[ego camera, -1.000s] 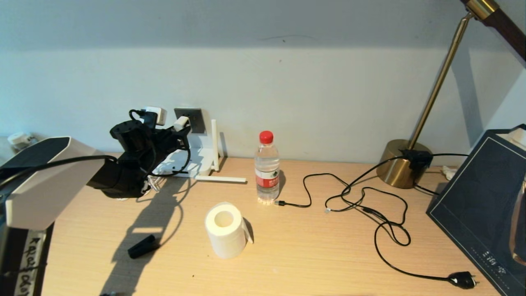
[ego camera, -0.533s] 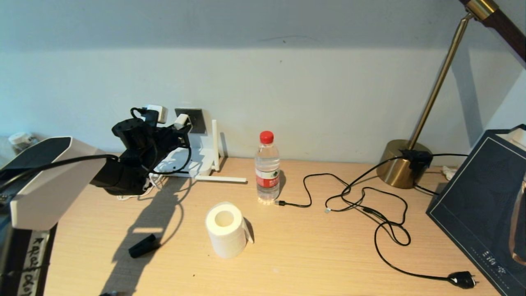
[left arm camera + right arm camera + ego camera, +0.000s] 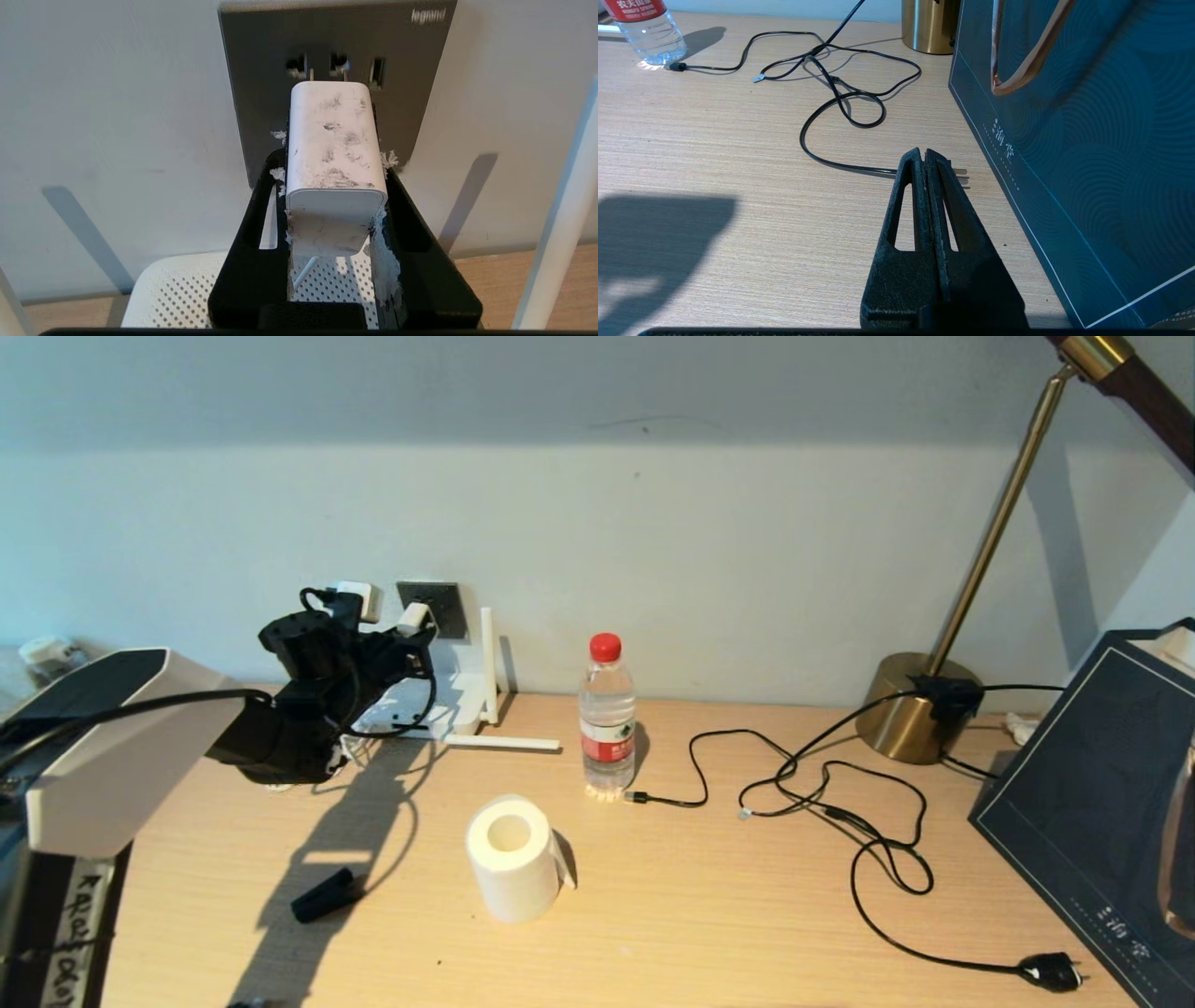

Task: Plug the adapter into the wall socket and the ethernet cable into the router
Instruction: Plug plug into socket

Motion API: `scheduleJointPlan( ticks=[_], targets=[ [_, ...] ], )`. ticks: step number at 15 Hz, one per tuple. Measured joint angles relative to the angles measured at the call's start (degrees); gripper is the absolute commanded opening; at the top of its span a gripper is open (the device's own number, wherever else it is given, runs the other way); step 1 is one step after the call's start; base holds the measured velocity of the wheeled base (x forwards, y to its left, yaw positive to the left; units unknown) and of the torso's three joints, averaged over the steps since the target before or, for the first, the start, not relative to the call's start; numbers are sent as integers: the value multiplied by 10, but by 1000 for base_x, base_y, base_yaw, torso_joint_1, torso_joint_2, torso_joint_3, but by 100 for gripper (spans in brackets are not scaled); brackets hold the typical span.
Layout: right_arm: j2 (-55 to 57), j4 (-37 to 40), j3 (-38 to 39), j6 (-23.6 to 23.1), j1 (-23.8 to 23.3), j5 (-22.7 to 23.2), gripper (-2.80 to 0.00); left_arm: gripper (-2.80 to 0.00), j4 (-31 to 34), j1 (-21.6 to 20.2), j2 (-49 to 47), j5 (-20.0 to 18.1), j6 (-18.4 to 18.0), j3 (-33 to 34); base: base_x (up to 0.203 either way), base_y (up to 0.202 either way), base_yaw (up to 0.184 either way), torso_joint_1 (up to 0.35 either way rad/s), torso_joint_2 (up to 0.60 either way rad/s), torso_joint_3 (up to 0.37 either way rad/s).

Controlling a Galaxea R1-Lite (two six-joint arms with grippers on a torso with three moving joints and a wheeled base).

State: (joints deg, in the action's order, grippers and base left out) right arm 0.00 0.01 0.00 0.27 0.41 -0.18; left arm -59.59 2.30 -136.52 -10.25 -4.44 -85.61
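My left gripper (image 3: 334, 170) (image 3: 403, 627) is shut on the adapter (image 3: 332, 149) (image 3: 413, 614), a scuffed white cube. The adapter's two prongs point at the upper slots of the dark grey wall socket (image 3: 261, 93) (image 3: 439, 602), with their tips at the holes. Its body is still off the plate. The white router (image 3: 173, 289) (image 3: 448, 695) lies just under my left gripper. The ethernet cable winds over the desk at the right, with its small pale plug end (image 3: 744, 814) (image 3: 759, 78) free. My right gripper (image 3: 923, 155) is shut and empty.
A water bottle (image 3: 607, 714), a paper roll (image 3: 512, 859) and a small black piece (image 3: 322, 894) sit mid-desk. A brass lamp base (image 3: 910, 709) stands at the back right. A dark blue bag (image 3: 1087, 140) stands close beside my right gripper. A two-pin plug (image 3: 1050, 973) lies near it.
My left arm has barely moved, with the adapter still held. Nothing else has moved.
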Motion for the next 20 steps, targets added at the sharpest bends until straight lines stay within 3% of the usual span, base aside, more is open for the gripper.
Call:
scheduleJointPlan(
  ticks=[9, 20],
  targets=[
    [0, 0, 0, 0, 0, 0, -280, -280, 20, 1, -1, 23, 1, -19, 0, 0, 0, 0, 0, 0],
    [0, 0, 0, 0, 0, 0, -280, -280, 34, 13, -2, 25, 2, -33, 0, 0, 0, 0, 0, 0]
  ],
)
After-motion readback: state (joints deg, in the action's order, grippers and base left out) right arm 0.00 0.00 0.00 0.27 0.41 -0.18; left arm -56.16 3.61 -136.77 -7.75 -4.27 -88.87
